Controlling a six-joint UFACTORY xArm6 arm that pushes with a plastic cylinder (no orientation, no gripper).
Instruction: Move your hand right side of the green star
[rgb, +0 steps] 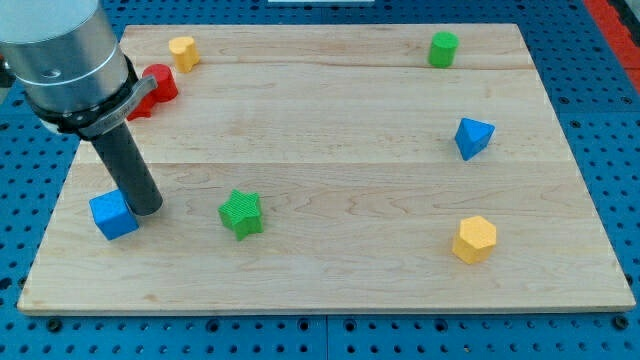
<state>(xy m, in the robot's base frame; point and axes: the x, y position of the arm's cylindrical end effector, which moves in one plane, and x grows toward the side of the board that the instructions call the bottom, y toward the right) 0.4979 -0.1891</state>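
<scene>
The green star (241, 213) lies on the wooden board (330, 150), left of the middle and toward the view's bottom. My tip (147, 208) rests on the board well to the star's left, touching or almost touching the right side of a blue cube (113, 214). The dark rod rises up and left from the tip to the grey arm body at the view's top left.
A red block (155, 88) sits partly behind the arm at the upper left, with a yellow block (183, 51) beside it. A green cylinder (443, 48) is at the top right, a blue block (473, 137) at right, a yellow hexagon (475, 239) at lower right.
</scene>
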